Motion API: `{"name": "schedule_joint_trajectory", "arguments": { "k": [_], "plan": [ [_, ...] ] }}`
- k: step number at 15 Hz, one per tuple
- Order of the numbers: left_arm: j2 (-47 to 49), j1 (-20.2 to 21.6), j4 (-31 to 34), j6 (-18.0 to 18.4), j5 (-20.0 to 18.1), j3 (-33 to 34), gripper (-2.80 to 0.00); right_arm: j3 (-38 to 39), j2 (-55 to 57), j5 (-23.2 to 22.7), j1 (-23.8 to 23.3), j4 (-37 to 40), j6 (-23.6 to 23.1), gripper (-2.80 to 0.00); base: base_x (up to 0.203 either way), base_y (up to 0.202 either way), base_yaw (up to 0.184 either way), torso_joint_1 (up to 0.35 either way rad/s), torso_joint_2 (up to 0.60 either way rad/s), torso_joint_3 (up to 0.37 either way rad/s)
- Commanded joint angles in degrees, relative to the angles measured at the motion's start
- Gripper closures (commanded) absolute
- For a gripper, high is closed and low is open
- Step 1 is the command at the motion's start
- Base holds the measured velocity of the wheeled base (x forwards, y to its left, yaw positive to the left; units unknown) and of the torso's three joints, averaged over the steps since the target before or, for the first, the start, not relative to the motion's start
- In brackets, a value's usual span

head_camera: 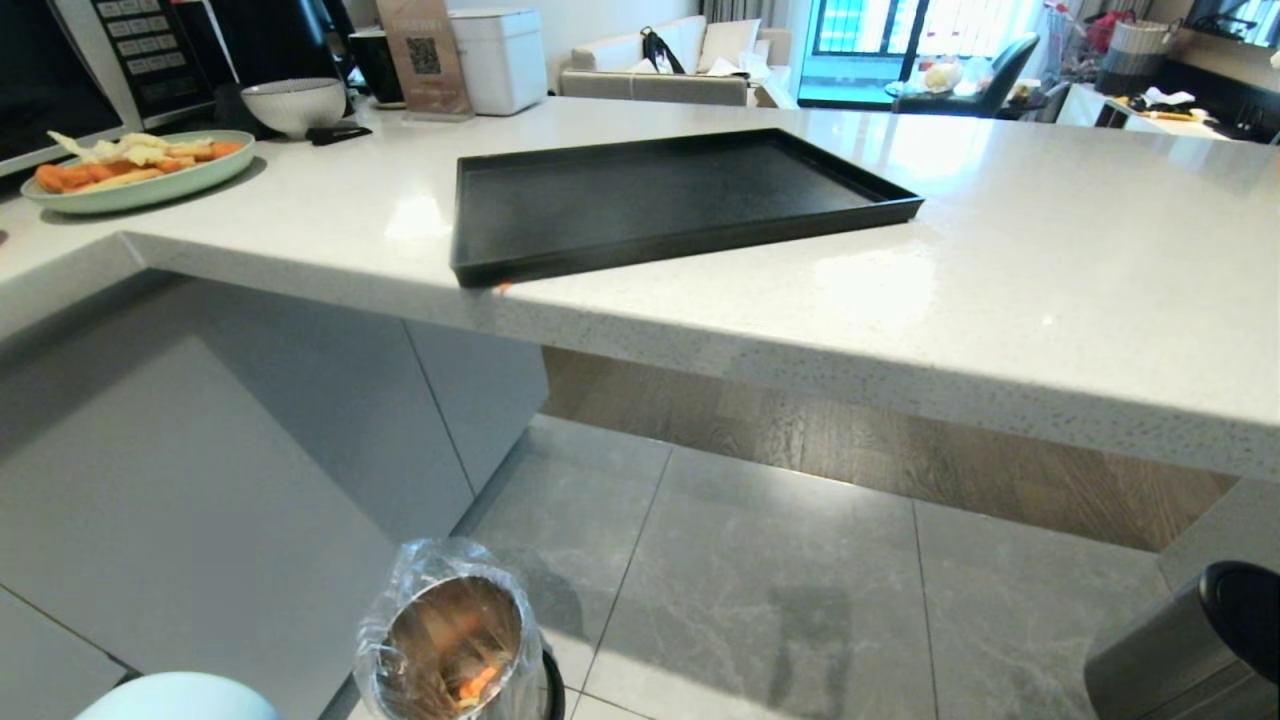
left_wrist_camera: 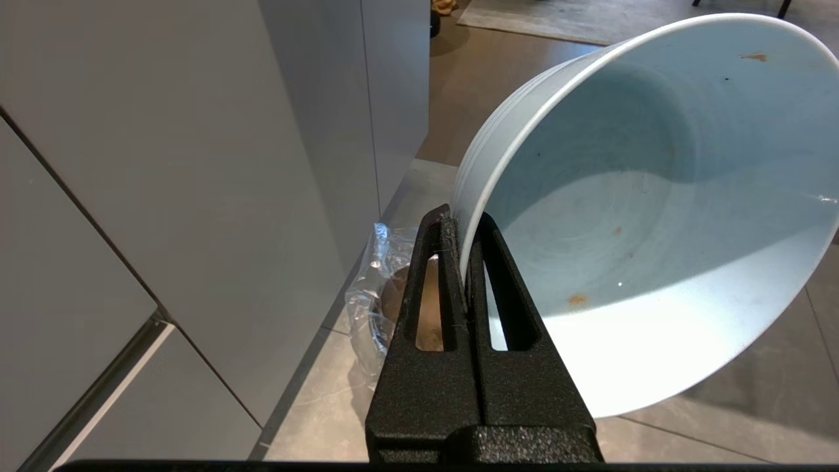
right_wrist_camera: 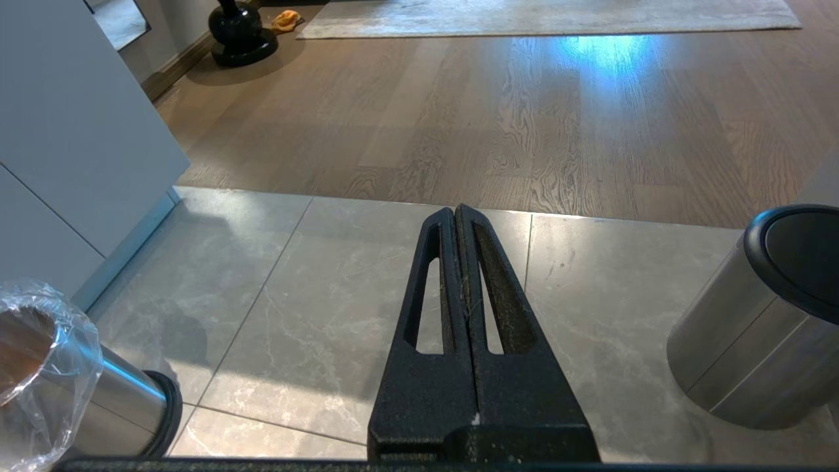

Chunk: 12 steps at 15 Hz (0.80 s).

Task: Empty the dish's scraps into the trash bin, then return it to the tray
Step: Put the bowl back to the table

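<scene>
we note the left hand (left_wrist_camera: 467, 219) pinched tight on the rim of the pale blue bowl (left_wrist_camera: 649, 216), one finger inside the wall and one outside. the bowl is tipped on its side, its inside bare except for a few small orange smears. in the head view only a pale curve of the bowl (head_camera: 180, 697) shows at the lower edge, just beside the trash bin (head_camera: 455, 640). the bin stands on the grey tiled floor (head_camera: 760, 590) next to the grey cabinet (head_camera: 230, 450); its clear liner is crinkled over the mouth, and orange scraps (head_camera: 476, 685) lie inside. the right hand (right_wrist_camera: 459, 216) hangs over the tiles with its fingers pressed together, holding nothing, between the small bin and a larger brushed-steel bin with a black top (right_wrist_camera: 767, 321). farther off, on the white table (head_camera: 1000, 270), the black tray (head_camera: 660, 195) lies bare with one corner at the table's edge. well to its left sit a pale green plate (head_camera: 140, 185) of orange and yellowish food and, behind it, a greyish-white bowl (head_camera: 295, 105).
</scene>
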State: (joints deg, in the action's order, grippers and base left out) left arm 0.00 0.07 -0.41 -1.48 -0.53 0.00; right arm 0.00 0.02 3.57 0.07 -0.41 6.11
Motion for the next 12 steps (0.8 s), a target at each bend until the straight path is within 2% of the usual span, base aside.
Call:
{"name": "schedule_joint_trajectory", "arguments": {
  "k": [1, 12],
  "plan": [
    [0.09, 0.01, -0.02, -0.02, 0.0, 0.0, 0.0, 0.0, -0.02, 0.03, 0.01, -0.02, 0.04, 0.0, 0.0, 0.0, 0.0, 0.0, 0.0, 0.0],
    [0.09, 0.01, -0.02, -0.02, 0.0, 0.0, 0.0, 0.0, -0.02, 0.03, 0.01, -0.02, -0.05, 0.0, 0.0, 0.0, 0.0, 0.0, 0.0, 0.0]
  ]
}}
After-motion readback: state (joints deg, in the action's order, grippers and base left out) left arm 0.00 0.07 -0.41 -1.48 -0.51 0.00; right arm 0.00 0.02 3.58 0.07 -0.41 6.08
